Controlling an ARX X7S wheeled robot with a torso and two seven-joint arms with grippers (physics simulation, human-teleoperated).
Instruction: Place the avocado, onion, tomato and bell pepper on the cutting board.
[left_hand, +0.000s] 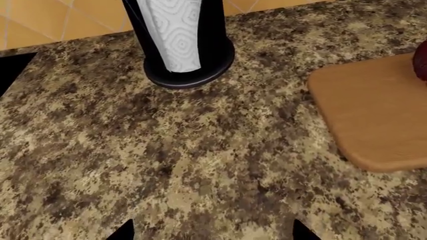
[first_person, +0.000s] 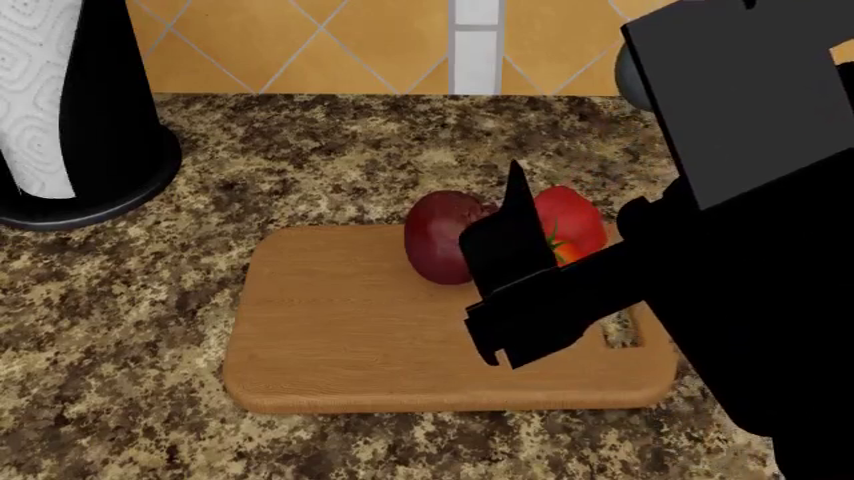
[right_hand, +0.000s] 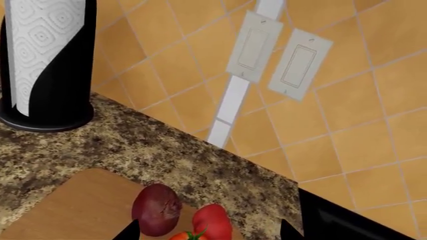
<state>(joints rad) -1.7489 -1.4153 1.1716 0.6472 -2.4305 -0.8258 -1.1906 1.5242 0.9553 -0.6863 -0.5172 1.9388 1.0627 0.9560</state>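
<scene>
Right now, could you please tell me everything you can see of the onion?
The onion is a dark maroon-purple round bulb with a dull, faintly streaked skin, looking whole and unpeeled. It rests on the far part of the light-brown wooden cutting board, near the board's back edge. A red vegetable sits close against it on the side away from the paper towel holder; whether they touch is unclear. In the head view the right claw hides part of the onion, without clearly gripping it.
</scene>
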